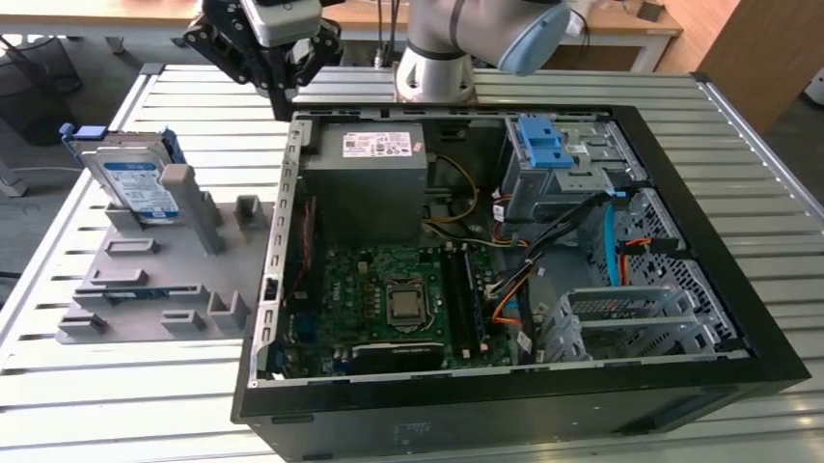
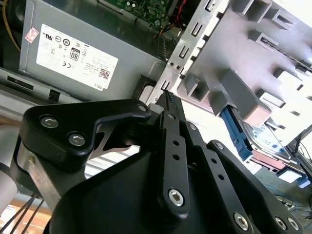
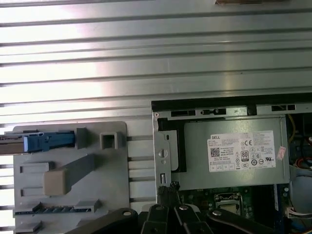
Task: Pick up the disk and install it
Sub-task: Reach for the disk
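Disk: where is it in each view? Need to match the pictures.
Exterior view: disk stands upright in the grey fixture, at the exterior view's left.
First wrist view: disk edge-on in a fixture slot.
Second wrist view: disk behind the fixture's blocks.
Shared landmark: power supply sticker.

The Universal Robots arm [image 1: 435, 58] stands at the far side of the exterior view, its pale base column upright, with a grey-blue joint cap [image 1: 535, 40] toward that view's right; the wrist [image 1: 281, 14] extends toward the exterior view's left and carries the black gripper [image 1: 281, 104], which points straight down; its jaws are closed with nothing between them; in the second wrist view the black linkage bars [image 2: 170, 161] converge on the serrated fingertips [image 2: 169, 100], which are pressed together.
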Controlling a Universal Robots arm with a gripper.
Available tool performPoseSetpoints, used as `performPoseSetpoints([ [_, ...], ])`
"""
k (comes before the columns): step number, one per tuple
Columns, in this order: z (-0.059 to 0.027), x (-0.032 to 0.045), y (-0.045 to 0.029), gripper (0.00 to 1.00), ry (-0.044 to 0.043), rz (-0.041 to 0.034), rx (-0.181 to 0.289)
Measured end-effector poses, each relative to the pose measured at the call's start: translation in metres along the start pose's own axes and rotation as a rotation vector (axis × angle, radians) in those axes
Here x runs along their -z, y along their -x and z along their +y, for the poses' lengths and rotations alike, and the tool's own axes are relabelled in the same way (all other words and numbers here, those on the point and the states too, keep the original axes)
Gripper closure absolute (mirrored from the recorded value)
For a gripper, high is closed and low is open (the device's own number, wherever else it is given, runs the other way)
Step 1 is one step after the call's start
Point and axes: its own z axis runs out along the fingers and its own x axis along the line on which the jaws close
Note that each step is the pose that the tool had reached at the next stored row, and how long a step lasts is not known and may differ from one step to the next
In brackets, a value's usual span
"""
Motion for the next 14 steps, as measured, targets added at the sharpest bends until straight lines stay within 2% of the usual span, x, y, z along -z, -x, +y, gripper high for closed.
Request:
performPoseSetpoints([
  [8,0.0000,0.0000,-0.0005,0.89,0.0000,0.0000,0.000],
  [14,0.0001,0.0000,-0.0040,0.89,0.0000,0.0000,0.000],
])
